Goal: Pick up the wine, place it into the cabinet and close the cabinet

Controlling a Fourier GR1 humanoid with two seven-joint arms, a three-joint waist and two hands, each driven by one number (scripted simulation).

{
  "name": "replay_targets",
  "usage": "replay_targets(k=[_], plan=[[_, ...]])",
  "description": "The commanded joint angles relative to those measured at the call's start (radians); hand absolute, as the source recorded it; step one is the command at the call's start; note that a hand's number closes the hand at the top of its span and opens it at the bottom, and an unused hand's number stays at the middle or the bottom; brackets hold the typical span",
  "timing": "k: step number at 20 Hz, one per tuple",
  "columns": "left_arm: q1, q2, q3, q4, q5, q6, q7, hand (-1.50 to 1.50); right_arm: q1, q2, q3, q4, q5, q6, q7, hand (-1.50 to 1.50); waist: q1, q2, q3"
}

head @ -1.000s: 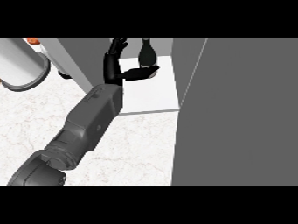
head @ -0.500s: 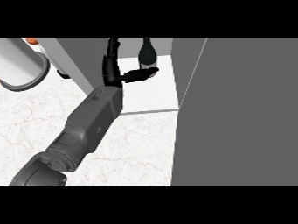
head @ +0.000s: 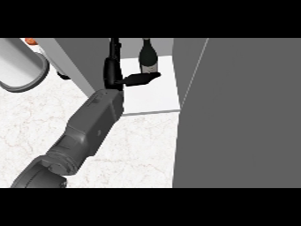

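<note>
Wine bottle (head: pixel 148 56) is standing upright on the white cabinet shelf (head: pixel 154 99), long axis vertical, neck toward the top of the view, set toward the back of the shelf. One robot hand (head: pixel 115 73) is in view, on an arm coming up from the lower left, so I read it as the left one; the right robot hand doesn't show at all. Key relation: the bottle sits just to the right of that hand, fingers (head: pixel 114 50) straight and pointing up alongside it with a gap between, thumb (head: pixel 142 79) stuck out sideways under the bottle's base, right at it or overlapping, can't tell if it touches. So the hand is spread, not pinching anything; I'd judge the bottle is already placed and the hand needs to back straight out toward the worktop (head: pixel 42 123) without the thumb clipping the base. After that comes the door: the big grey cabinet door (head: pixel 250 114) stands open on the right, flat matte panel, edge toward us. Materials: bottle is dark glossy glass with a pale label, slim neck, cylindrical body, tall and narrow so tippy if nudged low. Cabinet walls are plain grey, shelf smooth white. Worktop is white marble with faint veins. Forearm is grey with a rounded shell. Pale cylinder (head: pixel 13 62) at upper left, something orange behind it, unclear what
</note>
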Motion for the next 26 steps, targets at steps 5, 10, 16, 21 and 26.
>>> replay_targets(k=[5, 10, 16, 21, 26], plan=[[0.053, 0.0, -0.004, 0.007, -0.011, -0.1, -0.03, -1.5, 0.025, 0.002, 0.017, -0.015, -0.002, 0.002, -0.02, -1.5, 0.022, -0.005, -0.003], [0.047, 0.0, -0.001, 0.012, 0.008, -0.103, -0.011, -1.5, 0.059, -0.017, 0.015, -0.101, -0.042, -0.003, 0.049, -1.5, 0.017, -0.01, -0.003], [0.063, 0.0, 0.001, -0.005, 0.049, -0.18, -0.042, -1.5, 0.01, -0.015, 0.026, -0.057, -0.013, -0.009, 0.045, -1.5, 0.018, -0.009, -0.003], [0.073, 0.0, -0.047, -0.01, 0.125, -0.17, -0.032, -1.5, -0.005, 0.002, 0.065, -0.065, -0.002, -0.054, 0.054, -1.5, 0.004, -0.021, -0.003], [0.128, 0.0, -0.117, -0.066, 0.172, -0.192, -0.024, -1.5, 0.032, -0.019, -0.009, -0.02, -0.048, -0.003, -0.005, -1.5, 0.023, -0.025, -0.001]])
